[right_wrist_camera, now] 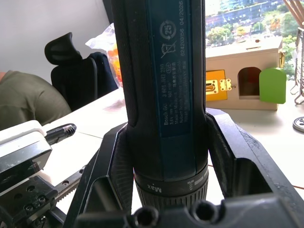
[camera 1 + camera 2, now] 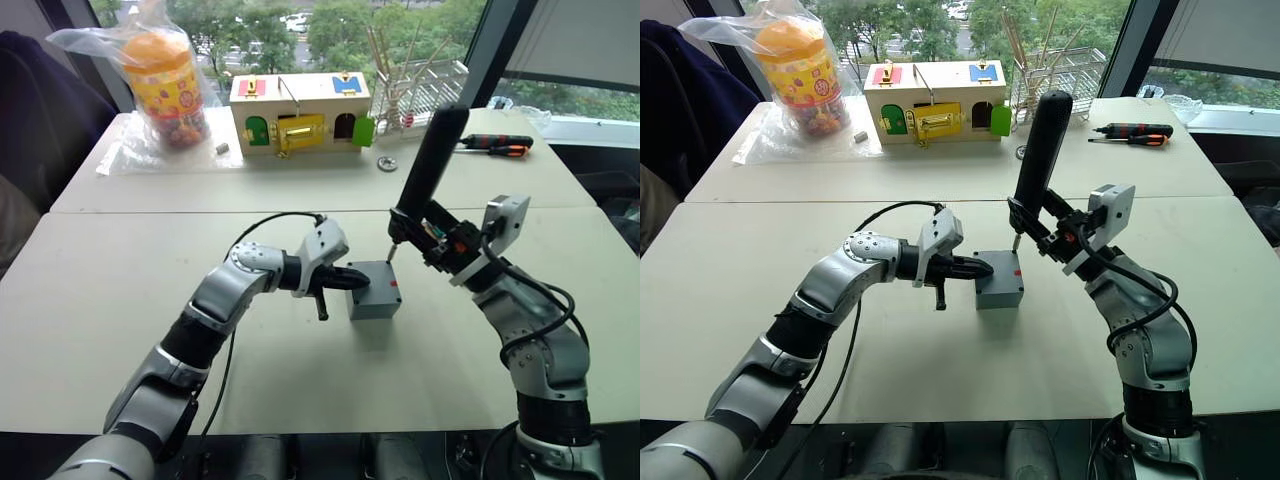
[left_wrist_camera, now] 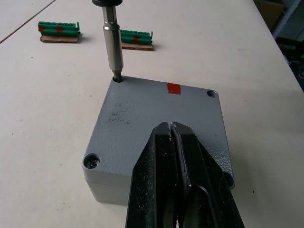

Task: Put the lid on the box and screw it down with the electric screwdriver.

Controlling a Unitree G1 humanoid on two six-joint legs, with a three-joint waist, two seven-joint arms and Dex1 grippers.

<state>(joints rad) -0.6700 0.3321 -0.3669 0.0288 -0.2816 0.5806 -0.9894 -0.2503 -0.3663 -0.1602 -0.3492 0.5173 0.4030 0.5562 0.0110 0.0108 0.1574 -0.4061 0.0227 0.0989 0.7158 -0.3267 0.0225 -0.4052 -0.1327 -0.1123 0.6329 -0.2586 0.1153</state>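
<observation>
Lid (image 3: 161, 114) sits flush on the box (image 2: 373, 292), red mark near the right edge, box mid-table (image 2: 120, 290) between both arms. Electric screwdriver (image 2: 430, 160) stands tilted over it, bit (image 3: 112, 45) seated in the lid's far corner hole (image 3: 118, 79); the other visible corner holes look unfilled, can't tell if screws are in them. Right gripper (image 1: 166, 156) clamps the screwdriver's barrel, one finger on each side of the body just above the collar. Left gripper (image 3: 172, 130) has both fingers pressed together, holding nothing, tips lying flat on top of the lid at the left side. Two green connector strips (image 3: 59, 29) lie on the table to the right of the box. On the far table: wooden latch box (image 2: 300, 112), bagged snack jar (image 2: 165, 85), black-and-orange hand screwdrivers (image 2: 497, 146).
</observation>
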